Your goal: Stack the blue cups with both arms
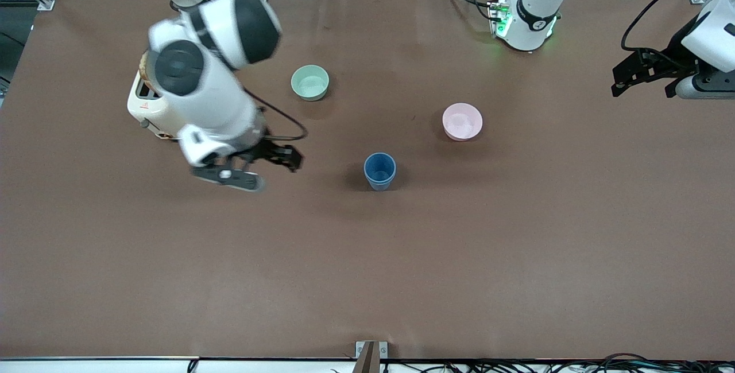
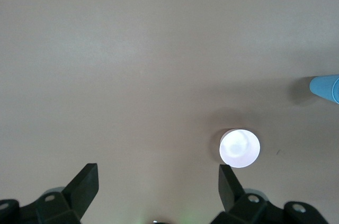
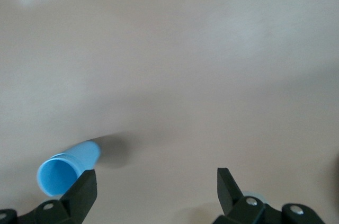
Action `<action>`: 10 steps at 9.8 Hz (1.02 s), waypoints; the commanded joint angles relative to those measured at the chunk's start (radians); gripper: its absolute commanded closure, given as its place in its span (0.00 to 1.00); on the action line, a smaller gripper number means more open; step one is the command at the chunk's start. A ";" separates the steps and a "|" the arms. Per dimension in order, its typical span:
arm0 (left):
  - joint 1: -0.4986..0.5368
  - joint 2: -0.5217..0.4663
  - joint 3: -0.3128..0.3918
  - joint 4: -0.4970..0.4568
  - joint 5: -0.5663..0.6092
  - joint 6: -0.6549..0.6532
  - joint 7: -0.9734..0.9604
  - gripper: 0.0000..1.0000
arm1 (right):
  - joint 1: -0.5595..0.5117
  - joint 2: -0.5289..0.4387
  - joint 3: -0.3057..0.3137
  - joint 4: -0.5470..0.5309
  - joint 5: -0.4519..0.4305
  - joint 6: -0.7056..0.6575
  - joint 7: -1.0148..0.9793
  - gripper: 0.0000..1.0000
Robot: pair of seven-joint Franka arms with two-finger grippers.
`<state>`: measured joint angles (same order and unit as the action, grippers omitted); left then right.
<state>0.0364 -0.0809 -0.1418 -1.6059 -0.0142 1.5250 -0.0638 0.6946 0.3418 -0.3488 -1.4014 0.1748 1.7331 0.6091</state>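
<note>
A blue cup [image 1: 379, 171] stands upright near the middle of the table, nearer the front camera than both bowls. Only this one blue cup outline shows; I cannot tell whether a second sits inside it. My right gripper [image 1: 289, 158] is open and empty, high over the table beside the cup, toward the right arm's end. In the right wrist view the cup [image 3: 66, 168] lies just outside one finger of the open gripper [image 3: 157, 184]. My left gripper [image 1: 642, 90] is open and empty, and waits over the left arm's end of the table. The left wrist view shows its open gripper [image 2: 159, 181] and the cup [image 2: 326, 87] far off.
A pale green bowl [image 1: 310, 82] and a pink bowl [image 1: 462, 121] sit farther from the front camera than the cup. The pink bowl [image 2: 240, 148] also shows in the left wrist view. A white toaster-like appliance [image 1: 142, 106] stands partly hidden by the right arm.
</note>
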 commanded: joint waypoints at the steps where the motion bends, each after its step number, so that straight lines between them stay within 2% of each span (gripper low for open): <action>1: 0.002 -0.004 0.002 -0.023 0.010 0.007 0.019 0.00 | -0.015 -0.072 -0.090 -0.041 -0.030 -0.058 -0.060 0.00; 2: 0.000 -0.004 0.001 -0.026 0.008 0.003 0.010 0.00 | -0.089 -0.096 -0.076 -0.039 -0.062 -0.073 -0.109 0.00; 5: 0.000 0.003 0.001 -0.023 0.007 0.004 0.018 0.00 | -0.294 -0.156 -0.067 -0.034 -0.064 -0.119 -0.320 0.00; 6: 0.000 0.009 0.001 -0.022 0.005 0.006 0.018 0.00 | -0.378 -0.185 -0.032 -0.033 -0.064 -0.147 -0.378 0.00; 8: -0.001 0.006 0.001 -0.012 0.004 -0.002 0.001 0.00 | -0.531 -0.256 0.096 -0.044 -0.136 -0.222 -0.448 0.00; 10: -0.001 0.003 -0.001 -0.011 0.003 -0.011 0.001 0.00 | -0.726 -0.290 0.259 -0.062 -0.150 -0.245 -0.536 0.00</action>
<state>0.0369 -0.0812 -0.1416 -1.5994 -0.0142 1.5249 -0.0635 0.0866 0.0991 -0.2040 -1.4108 0.0441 1.4832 0.1244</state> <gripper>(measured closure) 0.000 0.000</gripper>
